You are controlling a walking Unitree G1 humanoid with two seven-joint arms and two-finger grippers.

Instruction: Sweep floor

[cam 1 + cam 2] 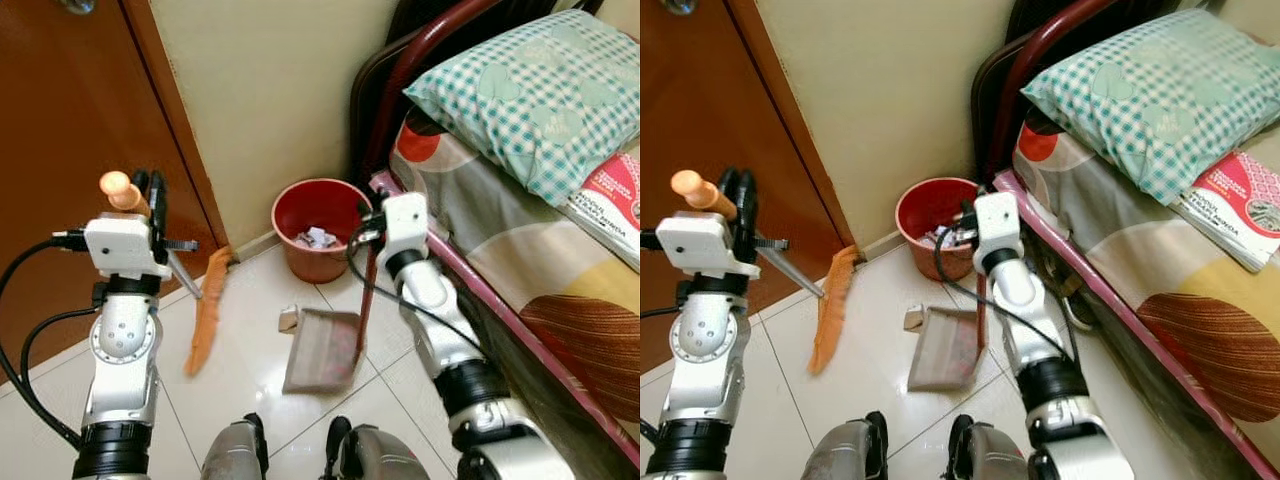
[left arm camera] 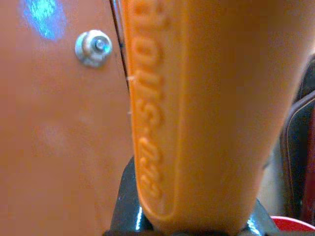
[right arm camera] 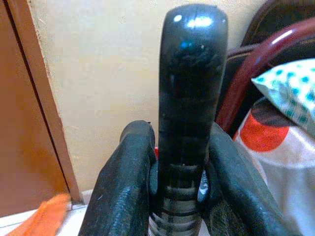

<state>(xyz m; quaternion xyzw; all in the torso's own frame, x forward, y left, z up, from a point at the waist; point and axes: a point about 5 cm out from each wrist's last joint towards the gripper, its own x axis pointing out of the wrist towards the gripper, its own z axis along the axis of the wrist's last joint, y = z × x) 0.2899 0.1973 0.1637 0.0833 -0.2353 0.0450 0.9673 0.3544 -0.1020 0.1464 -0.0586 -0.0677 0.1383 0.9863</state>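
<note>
Left gripper (image 1: 143, 195) clamped on broom (image 1: 206, 312) handle, embossed lettering unreadable between fingers; right gripper (image 3: 178, 162) pinching dustpan (image 1: 320, 350) handle.

I note a brown wooden door (image 1: 60, 150) beyond the left fingers, its round metal knob (image 2: 93, 47) close by them. Cream wall (image 1: 270, 90) ahead. To the right of the right fingers I see a bed (image 1: 520, 260) with a dark red frame (image 1: 420, 50), a teal checked pillow (image 1: 530, 95) and a red-and-white book (image 1: 615, 205) touching the pillow's edge.
</note>
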